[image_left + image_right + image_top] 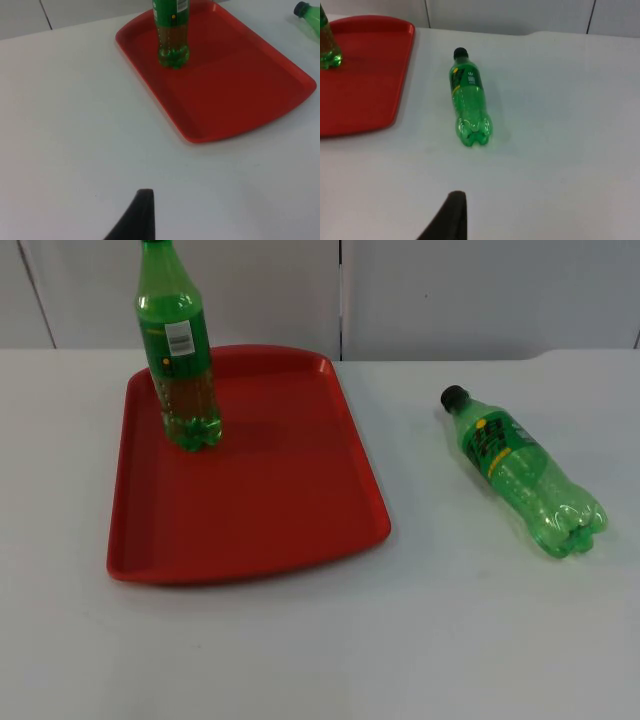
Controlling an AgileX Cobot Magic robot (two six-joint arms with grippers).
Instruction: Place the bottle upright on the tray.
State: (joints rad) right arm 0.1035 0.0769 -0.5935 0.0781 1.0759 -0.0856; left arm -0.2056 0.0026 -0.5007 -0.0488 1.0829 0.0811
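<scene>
Of each gripper a single black fingertip can be seen, so whether the fingers are spread or pressed together cannot be told: the left gripper's fingertip (142, 212) hangs over bare white table (300, 650) well short of the red tray (270, 490), on the tray's side away from the lying bottle, and the right gripper's fingertip (452, 215) hangs over bare table beyond the base end of that bottle, well apart from it. Neither touches anything. The tray lies flat on the table and bears one green bottle (180, 360) standing upright near its far rim, close to the grey partition wall (450, 290); a little liquid shows in its bottom. The other green bottle (520, 472), black-capped, lies on its side on the table, apart from the tray, its cap end nearer the wall.
</scene>
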